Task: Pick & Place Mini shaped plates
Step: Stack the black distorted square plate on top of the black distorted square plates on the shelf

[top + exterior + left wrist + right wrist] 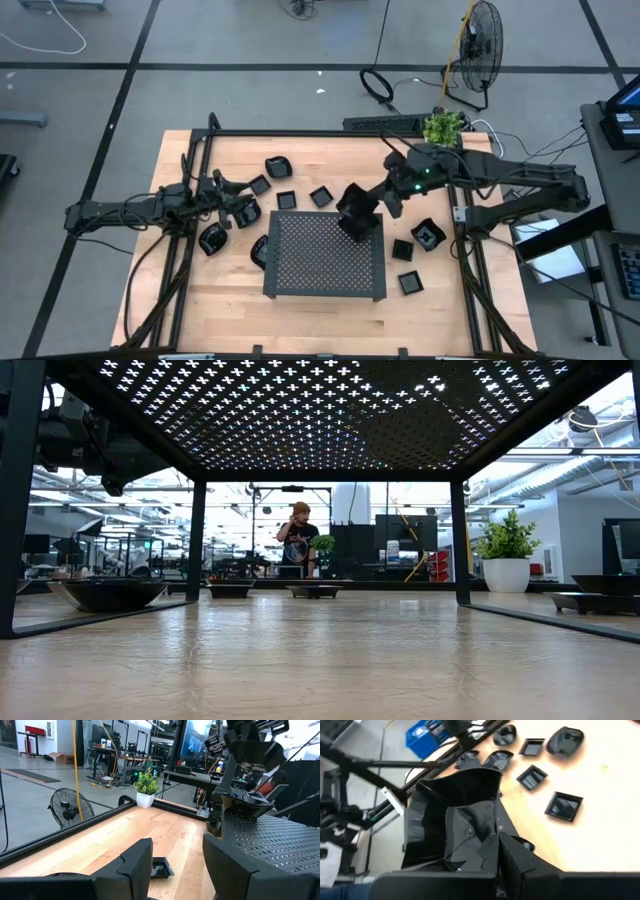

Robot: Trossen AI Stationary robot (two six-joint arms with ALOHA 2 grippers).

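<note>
Right hand (374,193) pressed shut on an angular black mini plate (451,815), holding it just above the far right corner of the perforated tray (325,258). Left hand (232,205) spread and empty, well above the surface (330,318) left of the tray, near other mini plates (213,239).

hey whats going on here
The right gripper is shut on a black mini plate, holding it over a corner of the perforated tray. The left gripper waits open beside the tray, near other mini plates scattered on the table.
</note>
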